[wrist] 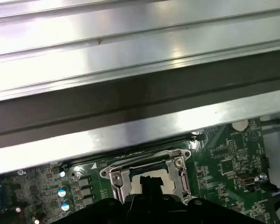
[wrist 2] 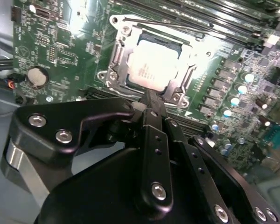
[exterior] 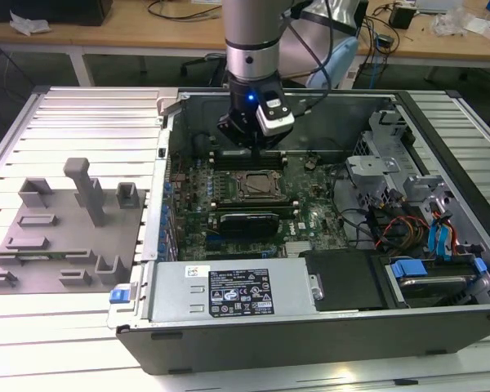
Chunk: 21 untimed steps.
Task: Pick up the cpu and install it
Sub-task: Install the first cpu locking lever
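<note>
The cpu (wrist 2: 154,69), a pale silver square chip, lies flat inside the metal-framed socket (wrist 2: 115,56) on the green motherboard (wrist 2: 56,51). My gripper (wrist 2: 150,99) hangs just above the socket's far edge, fingers drawn together with nothing between them. In the first wrist view the fingertips (wrist: 149,185) partly cover the cpu (wrist: 139,179). In the exterior view the gripper (exterior: 258,155) points straight down over the socket (exterior: 256,185), inside the open computer case (exterior: 229,347).
A grey plastic tray (exterior: 33,273) with upright blocks lies on the ribbed metal table at the exterior view's left. Memory slots (exterior: 245,153), a dark card (exterior: 247,224), the power supply (exterior: 229,291) and drive cages with cables (exterior: 425,229) surround the socket. The case wall (wrist: 130,102) stands close by.
</note>
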Available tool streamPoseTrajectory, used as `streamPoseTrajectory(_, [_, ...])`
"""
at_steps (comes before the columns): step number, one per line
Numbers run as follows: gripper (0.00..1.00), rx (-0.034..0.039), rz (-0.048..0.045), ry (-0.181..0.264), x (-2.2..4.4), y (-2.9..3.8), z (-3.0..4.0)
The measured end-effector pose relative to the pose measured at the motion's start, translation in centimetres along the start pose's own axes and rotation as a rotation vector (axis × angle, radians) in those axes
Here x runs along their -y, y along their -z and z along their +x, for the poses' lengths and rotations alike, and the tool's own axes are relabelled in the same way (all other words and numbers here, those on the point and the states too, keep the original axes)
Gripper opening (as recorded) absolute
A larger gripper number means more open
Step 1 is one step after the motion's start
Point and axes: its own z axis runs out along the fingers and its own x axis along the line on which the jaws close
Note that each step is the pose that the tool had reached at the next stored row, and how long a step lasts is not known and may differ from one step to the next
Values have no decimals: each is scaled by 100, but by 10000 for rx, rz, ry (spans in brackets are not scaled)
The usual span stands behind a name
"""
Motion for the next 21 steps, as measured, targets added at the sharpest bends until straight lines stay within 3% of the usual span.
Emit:
streamPoseTrajectory(3, [11,-78,19,5,-4,-10,-98])
streamPoseTrajectory(5, [11,-127,27,8,43,-17,-146])
streamPoseTrajectory(12, [11,-223,43,116,185,-46,-177])
streamPoseTrajectory(14, [11,-289,52,136,203,-66,-179])
streamPoseTrajectory(17, [11,-473,82,240,219,-111,-177])
streamPoseTrajectory(21, [11,-478,77,324,219,-113,-177])
